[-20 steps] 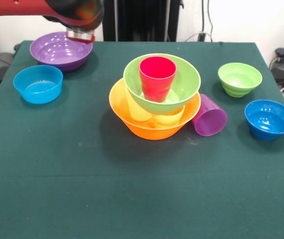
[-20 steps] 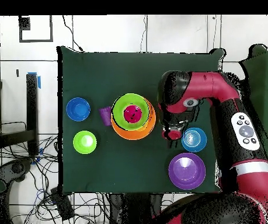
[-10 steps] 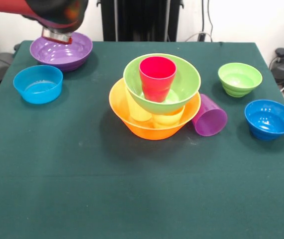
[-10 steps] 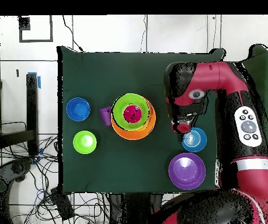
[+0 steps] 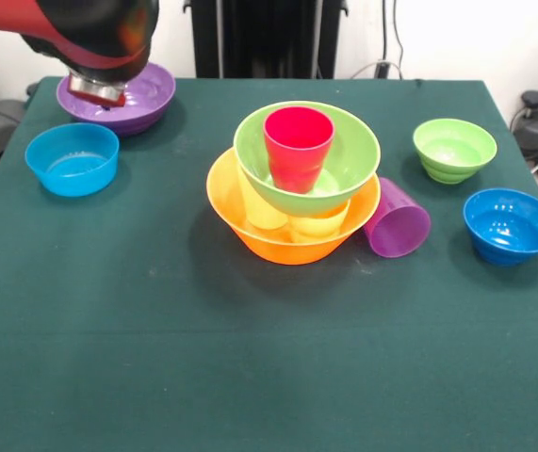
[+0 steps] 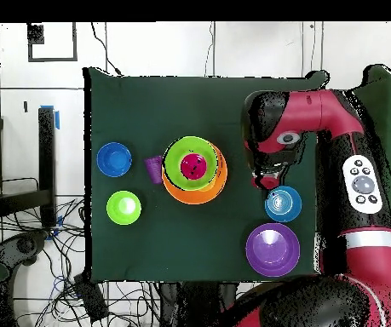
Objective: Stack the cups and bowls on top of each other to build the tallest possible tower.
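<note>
Nearest to the front camera, the green table [image 5: 250, 377] is bare cloth. A little farther, on the right, sits a blue bowl [image 5: 511, 224], and just left of it a purple cup [image 5: 396, 218] lies on its side, its mouth toward the camera, touching the tower [image 5: 297, 184]. The tower stands in the middle of the table: an orange bowl [image 5: 278, 240] at the bottom, two yellow cups [image 5: 317, 222] inside it, a large green bowl [image 5: 344, 160] resting on them, and a red cup [image 5: 298, 146] upright in that bowl. On the left, at about the same depth, is a second blue bowl [image 5: 72, 158]. Behind the right blue bowl is a small green bowl [image 5: 454, 148]. At the far left corner is the purple bowl [image 5: 146, 94]. The arm [image 5: 52, 19] enters from the upper left and bends down, its gripper [image 5: 96, 91] hanging above the near rim of the left blue bowl. Whether the gripper is spread or pressed together I cannot tell.
</note>
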Controlling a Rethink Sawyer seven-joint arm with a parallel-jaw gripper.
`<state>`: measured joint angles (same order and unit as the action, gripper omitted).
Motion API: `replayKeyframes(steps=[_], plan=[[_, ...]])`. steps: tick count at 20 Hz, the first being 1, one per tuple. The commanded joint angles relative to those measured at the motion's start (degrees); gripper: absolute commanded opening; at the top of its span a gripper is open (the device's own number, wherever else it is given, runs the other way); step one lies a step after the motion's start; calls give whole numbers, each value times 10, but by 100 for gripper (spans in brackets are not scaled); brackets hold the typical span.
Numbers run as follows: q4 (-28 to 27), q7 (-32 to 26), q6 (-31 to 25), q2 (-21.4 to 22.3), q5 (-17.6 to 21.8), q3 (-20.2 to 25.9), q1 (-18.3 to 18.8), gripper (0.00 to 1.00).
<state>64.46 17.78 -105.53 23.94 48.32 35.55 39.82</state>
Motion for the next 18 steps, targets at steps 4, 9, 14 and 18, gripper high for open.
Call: replayKeyframes(steps=[4,9,14,18], plan=[[77,-68,129,-8,-14,17,10,100],[82,-90,138,-22,-30,18,19,100],[94,-102,146,-37,-37,17,30,100],[105,-120,145,-43,-31,16,36,100]])
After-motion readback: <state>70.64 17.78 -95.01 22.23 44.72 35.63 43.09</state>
